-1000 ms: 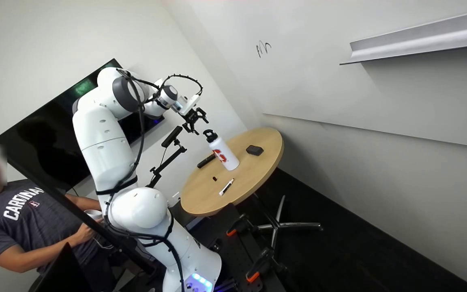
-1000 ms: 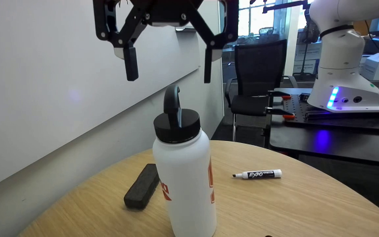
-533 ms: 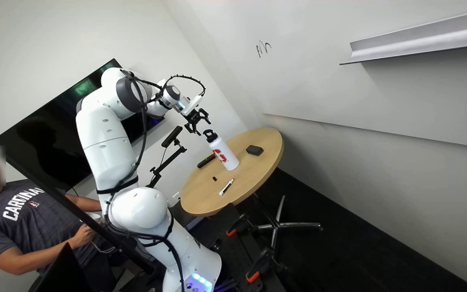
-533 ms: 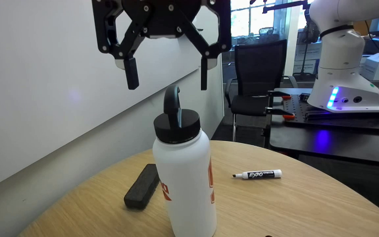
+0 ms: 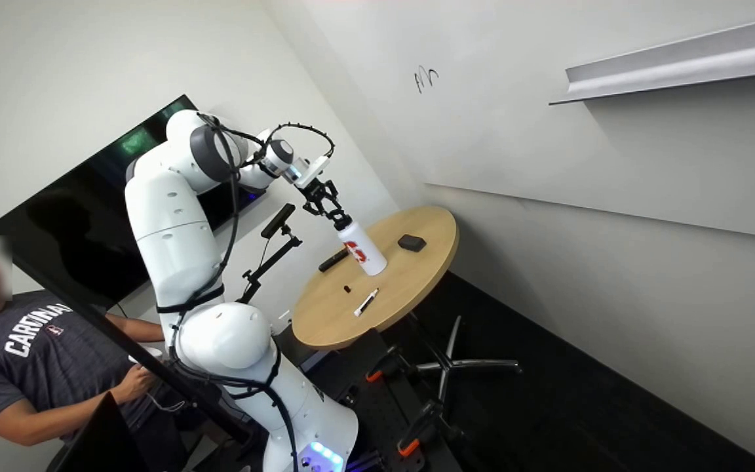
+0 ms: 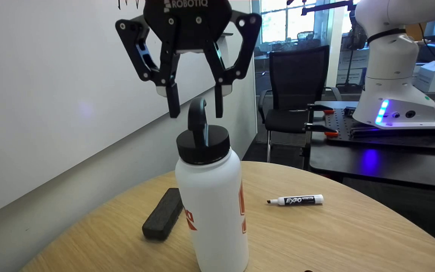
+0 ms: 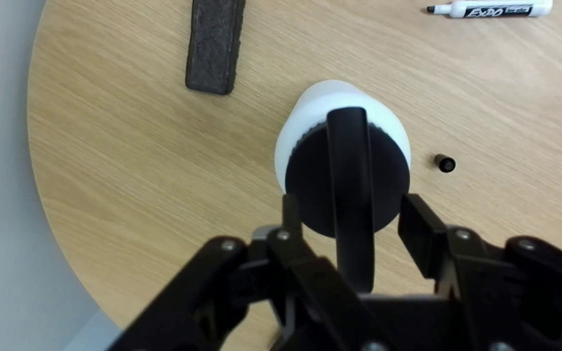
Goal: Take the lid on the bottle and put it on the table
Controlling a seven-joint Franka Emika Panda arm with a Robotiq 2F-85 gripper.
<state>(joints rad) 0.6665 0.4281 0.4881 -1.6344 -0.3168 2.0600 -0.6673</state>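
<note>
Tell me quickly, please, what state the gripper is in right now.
Gripper: open, holding nothing; in the wrist view its fingers stand on either side of the lid handle, with gaps showing.

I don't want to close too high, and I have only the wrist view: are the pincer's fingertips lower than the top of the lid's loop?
Observer: Seemingly yes. In an exterior view, the pincer has its fingertips lower than the top of the loop, though above the flat part of the lid.
Operator: From above I can't see under the bottle. Is it standing on its base?
Observer: Yes, in an exterior view it stands on its base on the table.
Operator: Is anyone in the room?
Observer: Yes, a person shows in an exterior view.
</note>
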